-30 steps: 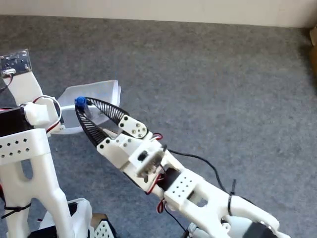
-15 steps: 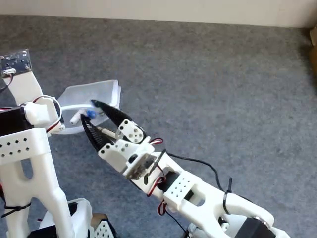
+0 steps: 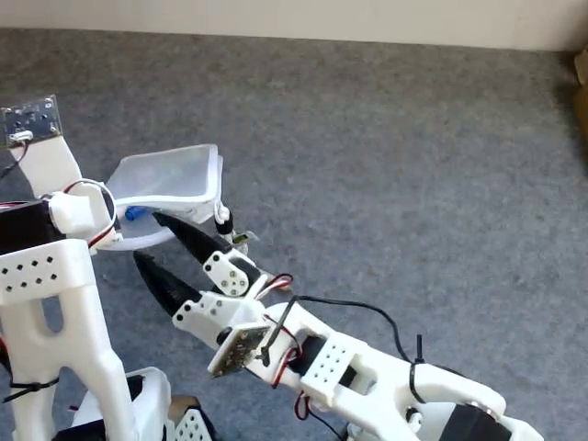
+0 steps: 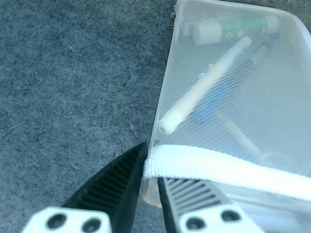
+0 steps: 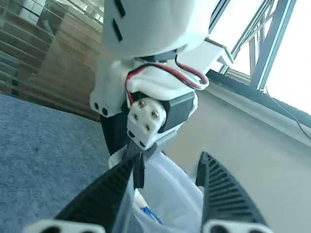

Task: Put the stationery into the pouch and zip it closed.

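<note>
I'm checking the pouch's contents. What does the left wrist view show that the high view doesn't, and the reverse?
Left wrist adds: a white pen and a green-and-white tube inside the pouch. High view adds: the right hand, open, close beside the pouch. Shared: the left hand gripping the pouch's edge, and something blue inside.

Worktop [image 3: 413,138]: grey, carpet-like covering; translucent pouch [image 3: 170,179] over its left part; contact with surface unclear.

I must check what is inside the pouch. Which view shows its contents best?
Left wrist view: a white pen shows clearly through the close pouch. In the other views, a blue item is glimpsed inside.
</note>
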You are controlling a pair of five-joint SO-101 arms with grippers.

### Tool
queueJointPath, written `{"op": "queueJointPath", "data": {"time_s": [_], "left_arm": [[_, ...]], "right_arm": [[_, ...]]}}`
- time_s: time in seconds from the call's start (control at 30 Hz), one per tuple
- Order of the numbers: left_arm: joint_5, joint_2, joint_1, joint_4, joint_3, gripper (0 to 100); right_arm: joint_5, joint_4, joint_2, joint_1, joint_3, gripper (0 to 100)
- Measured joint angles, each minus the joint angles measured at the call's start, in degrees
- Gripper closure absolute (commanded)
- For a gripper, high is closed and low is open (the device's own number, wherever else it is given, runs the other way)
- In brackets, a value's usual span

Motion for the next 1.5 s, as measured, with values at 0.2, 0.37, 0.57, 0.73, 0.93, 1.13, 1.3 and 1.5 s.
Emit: {"op": "queueJointPath", "data": {"time_s": [0.2,0.37,0.57,0.73,0.93,1.13,1.3,1.5], "left_arm": [[0.0,0.0,0.0,0.0,0.0,99],[0.0,0.0,0.0,0.0,0.0,99],[0.0,0.0,0.0,0.0,0.0,99],[0.0,0.0,-0.1,0.0,0.0,99],[0.0,0.0,-1.9,0.0,0.0,99],[0.0,0.0,-1.9,0.0,0.0,99],[0.0,0.0,-1.9,0.0,0.0,99],[0.0,0.0,-1.9,0.0,0.0,99]], "right_arm": [[0.0,0.0,0.0,-0.1,0.7,83.2],[0.0,0.0,-4.5,-0.1,3.8,83.2],[0.0,4.8,-12.9,-0.1,5.8,83.2],[-1.9,14.1,-21.8,-0.1,5.8,83.2],[-11.2,33.4,-33.7,-0.1,5.9,83.2],[-16.3,52.4,-42.8,-0.1,5.5,83.2],[-19.1,60.6,-47.3,-0.1,5.5,83.2],[-22.9,67.2,-49.0,-0.1,5.5,83.2]]}}
